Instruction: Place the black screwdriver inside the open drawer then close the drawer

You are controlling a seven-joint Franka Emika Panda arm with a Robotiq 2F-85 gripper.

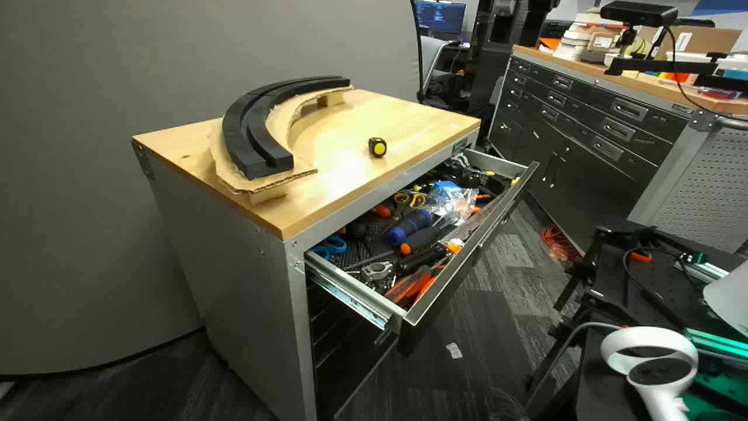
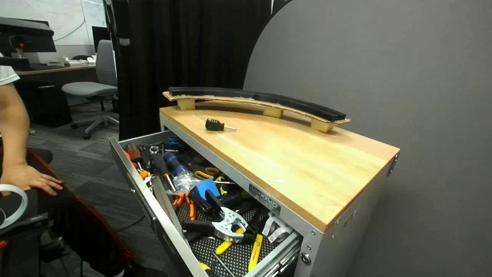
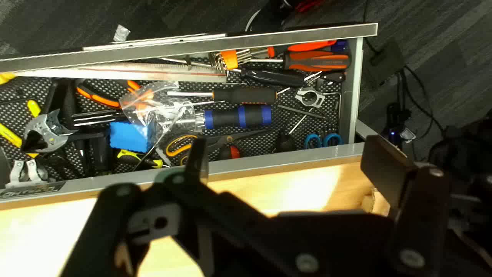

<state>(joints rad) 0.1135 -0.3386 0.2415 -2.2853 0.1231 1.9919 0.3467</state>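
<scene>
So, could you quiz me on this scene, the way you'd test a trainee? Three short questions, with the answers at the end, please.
1. True or false: in the wrist view, the gripper stands open.
2. The stubby black screwdriver is meant for the open drawer. Where does it lie? A) inside that drawer; B) on the wooden cabinet top; C) on the floor.
3. Fill in: the curved black piece rests directly on ____.

Key:
1. True.
2. B.
3. Cardboard.
</scene>
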